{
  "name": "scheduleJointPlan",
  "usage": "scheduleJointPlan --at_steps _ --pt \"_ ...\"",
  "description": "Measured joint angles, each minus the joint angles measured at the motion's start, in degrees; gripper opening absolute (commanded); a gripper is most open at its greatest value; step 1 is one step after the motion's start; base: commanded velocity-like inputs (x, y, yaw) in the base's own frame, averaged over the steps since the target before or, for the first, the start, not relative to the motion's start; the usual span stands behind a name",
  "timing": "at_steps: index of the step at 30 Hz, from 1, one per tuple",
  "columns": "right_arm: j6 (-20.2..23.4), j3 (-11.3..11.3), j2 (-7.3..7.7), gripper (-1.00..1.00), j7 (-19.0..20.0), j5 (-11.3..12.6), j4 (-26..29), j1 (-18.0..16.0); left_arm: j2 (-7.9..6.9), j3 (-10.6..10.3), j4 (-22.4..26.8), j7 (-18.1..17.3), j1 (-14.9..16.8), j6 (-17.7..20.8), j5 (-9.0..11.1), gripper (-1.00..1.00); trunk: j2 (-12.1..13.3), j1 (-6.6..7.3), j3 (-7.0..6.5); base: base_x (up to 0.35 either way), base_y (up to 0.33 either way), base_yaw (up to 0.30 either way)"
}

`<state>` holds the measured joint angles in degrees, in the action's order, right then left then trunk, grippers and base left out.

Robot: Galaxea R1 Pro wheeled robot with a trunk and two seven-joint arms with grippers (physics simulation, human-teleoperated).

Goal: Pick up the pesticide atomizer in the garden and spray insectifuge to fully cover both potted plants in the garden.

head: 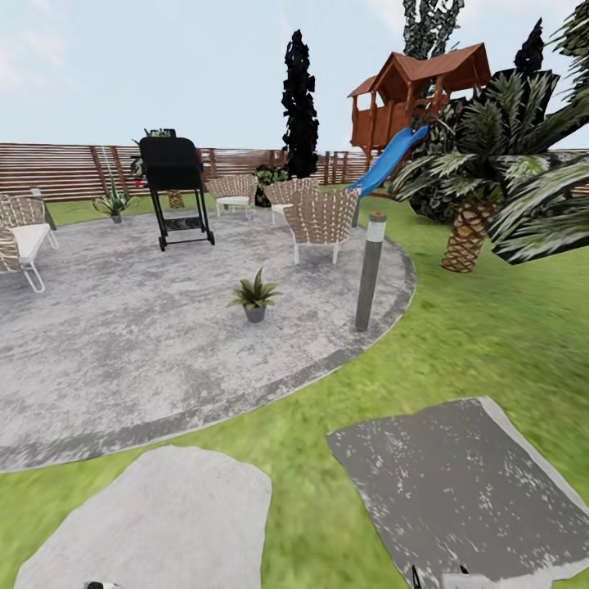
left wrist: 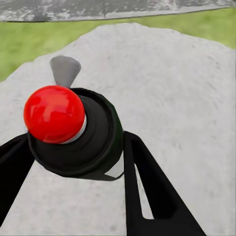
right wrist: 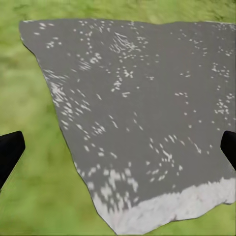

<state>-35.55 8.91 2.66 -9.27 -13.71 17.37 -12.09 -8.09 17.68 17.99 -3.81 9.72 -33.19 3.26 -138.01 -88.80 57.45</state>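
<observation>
Ahead, one potted plant (head: 254, 296); left hand (left wrist: 73, 162) clamps atomizer (left wrist: 73, 132); right hand (right wrist: 118, 147) apart.

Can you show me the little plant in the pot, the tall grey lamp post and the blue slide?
potted plant (head: 255, 293), head view, on its leaves.
bollard lamp (head: 370, 274), head view, mid-post.
blue slide (head: 387, 161), head view, mid-chute.

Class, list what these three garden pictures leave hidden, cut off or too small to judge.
- Spray bottle, left wrist view: the body and label sit behind its own cap, held in the left claw.
- Far potted plant, head view: too small for leaf detail.
- Right claw: fingertips cut off at the edges.
</observation>
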Motion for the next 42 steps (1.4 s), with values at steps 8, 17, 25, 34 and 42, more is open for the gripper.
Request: scheduleJointPlan --at_steps 8,17,25,34,42 --pt "0.0 0.1 0.0 1.0 0.0 0.0 0.0 0.0 0.0 0.0 0.0 0.0 0.0 0.0 -0.1 -1.0 0.0 0.0 0.0 0.339 0.0 0.0" --pt "0.0 0.1 0.0 1.0 0.0 0.0 0.0 0.0 0.0 0.0 0.0 0.0 0.0 -0.1 0.0 -1.0 0.0 0.0 0.0 0.339 0.0 0.0" --pt "0.1 0.0 -0.01 1.0 0.0 0.0 0.0 0.0 0.0 0.0 0.0 0.0 0.0 -0.1 0.0 -1.0 0.0 0.0 0.0 0.339 0.0 0.0" --pt "0.1 -0.1 -0.09 1.0 0.0 0.0 0.0 0.0 0.0 0.0 0.0 0.0 0.0 -0.1 0.0 -1.0 0.0 0.0 0.0 0.339 0.0 0.0" --pt "0.1 -0.1 -0.09 1.0 0.0 0.0 0.0 0.0 0.0 0.0 0.0 0.0 0.0 -0.1 0.0 -1.0 0.0 0.0 0.0 0.339 0.0 0.0"
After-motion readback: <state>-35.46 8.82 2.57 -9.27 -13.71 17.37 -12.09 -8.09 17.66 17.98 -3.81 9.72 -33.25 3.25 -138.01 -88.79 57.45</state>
